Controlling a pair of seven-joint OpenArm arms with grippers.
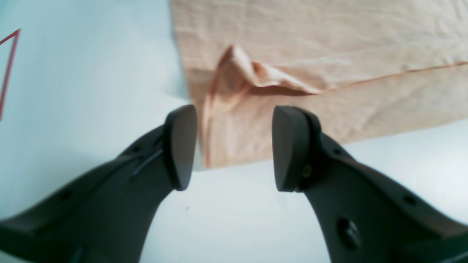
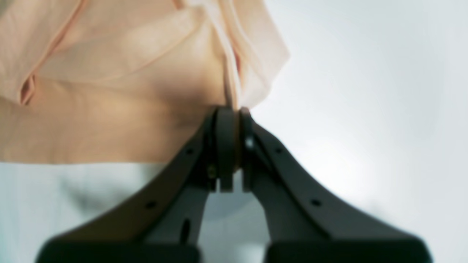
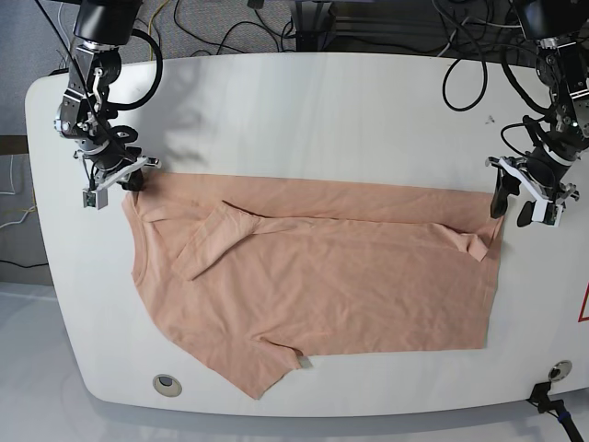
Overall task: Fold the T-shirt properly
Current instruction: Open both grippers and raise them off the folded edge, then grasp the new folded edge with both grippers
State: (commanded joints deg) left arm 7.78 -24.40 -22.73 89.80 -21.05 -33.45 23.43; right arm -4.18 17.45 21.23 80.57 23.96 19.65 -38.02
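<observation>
The peach-pink T-shirt (image 3: 313, 285) lies spread on the white table (image 3: 304, 110), plain side up, with its upper part folded down and one sleeve (image 3: 213, 241) folded inward. My right gripper (image 3: 129, 180) is shut on the shirt's upper left corner; the right wrist view shows its pads (image 2: 225, 146) pinching a bunched fold of cloth (image 2: 234, 73). My left gripper (image 3: 513, 204) is open and empty just past the shirt's upper right corner, where a small crumpled fold (image 1: 252, 73) lies. In the left wrist view the gripper (image 1: 234, 146) hovers over the shirt's edge (image 1: 310, 44).
A red tape mark (image 3: 583, 304) sits at the table's right edge and shows in the left wrist view (image 1: 9, 65). Round grommets (image 3: 166, 383) sit near the front corners. Cables (image 3: 460, 64) hang behind the table's back edge.
</observation>
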